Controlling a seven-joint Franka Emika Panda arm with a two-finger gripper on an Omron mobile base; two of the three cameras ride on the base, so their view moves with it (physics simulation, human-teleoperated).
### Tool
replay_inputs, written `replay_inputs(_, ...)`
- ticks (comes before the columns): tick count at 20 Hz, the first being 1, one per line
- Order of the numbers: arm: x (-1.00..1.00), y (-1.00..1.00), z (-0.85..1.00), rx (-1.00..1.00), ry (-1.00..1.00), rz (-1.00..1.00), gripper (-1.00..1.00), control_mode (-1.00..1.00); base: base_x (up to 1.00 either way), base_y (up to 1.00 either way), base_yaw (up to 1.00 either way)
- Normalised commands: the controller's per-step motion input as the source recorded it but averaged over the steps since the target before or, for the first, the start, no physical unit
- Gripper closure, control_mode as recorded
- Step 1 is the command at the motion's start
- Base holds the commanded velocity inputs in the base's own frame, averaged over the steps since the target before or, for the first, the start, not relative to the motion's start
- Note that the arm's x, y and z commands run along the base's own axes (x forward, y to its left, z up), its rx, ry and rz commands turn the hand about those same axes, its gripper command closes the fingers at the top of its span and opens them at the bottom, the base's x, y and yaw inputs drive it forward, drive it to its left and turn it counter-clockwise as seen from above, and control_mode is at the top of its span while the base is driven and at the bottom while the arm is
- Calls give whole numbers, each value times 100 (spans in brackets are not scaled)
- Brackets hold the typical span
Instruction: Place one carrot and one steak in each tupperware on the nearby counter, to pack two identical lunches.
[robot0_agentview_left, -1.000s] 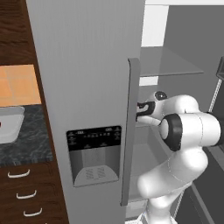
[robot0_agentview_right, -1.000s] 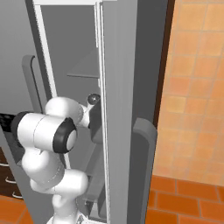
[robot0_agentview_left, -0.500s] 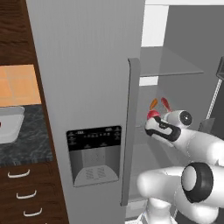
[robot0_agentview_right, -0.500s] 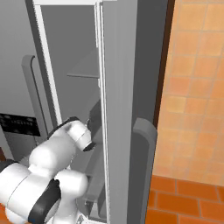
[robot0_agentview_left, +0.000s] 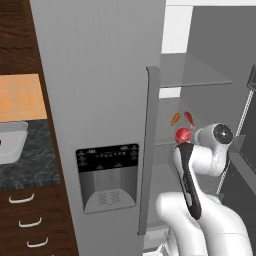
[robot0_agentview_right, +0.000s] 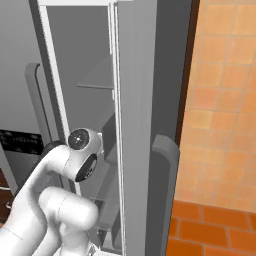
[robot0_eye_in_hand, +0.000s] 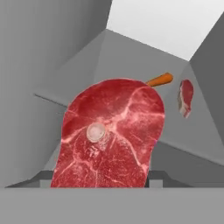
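Note:
A large red marbled steak (robot0_eye_in_hand: 111, 135) stands between my fingers in the hand view, and my gripper (robot0_eye_in_hand: 100, 177) is shut on it. From the left base view the gripper (robot0_agentview_left: 183, 136) holds that steak inside the open fridge, just in front of a shelf. Behind it on the shelf lie an orange carrot (robot0_agentview_left: 175, 119) (robot0_eye_in_hand: 160, 80) and a second steak (robot0_agentview_left: 190, 118) (robot0_eye_in_hand: 186, 97), side by side and apart from my hand. The marbled counter (robot0_agentview_left: 25, 160) shows at the far left. The tupperware is on it.
The shut left fridge door (robot0_agentview_left: 100, 100) with its tall handle (robot0_agentview_left: 150, 150) and dispenser (robot0_agentview_left: 107, 177) stands close to my arm's left. A glass shelf (robot0_agentview_left: 195, 75) hangs above my hand. The open right door (robot0_agentview_right: 145, 125) flanks the arm. The tupperware (robot0_agentview_left: 10, 142) sits on the counter.
My arm has folded down and its elbow has swung low. The hand has shifted right and slightly down by the shelf, and the held steak, shelf carrot and second steak have come into sight.

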Motion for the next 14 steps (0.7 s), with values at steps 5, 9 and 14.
replay_inputs(5,-100,7,22,-5,-6,4,100,-100,0,0,0)
replay_inputs(9,-99,0,46,-1,-17,4,100,-100,0,0,0)
replay_inputs(14,-59,9,12,-6,-13,5,100,100,-40,26,5)
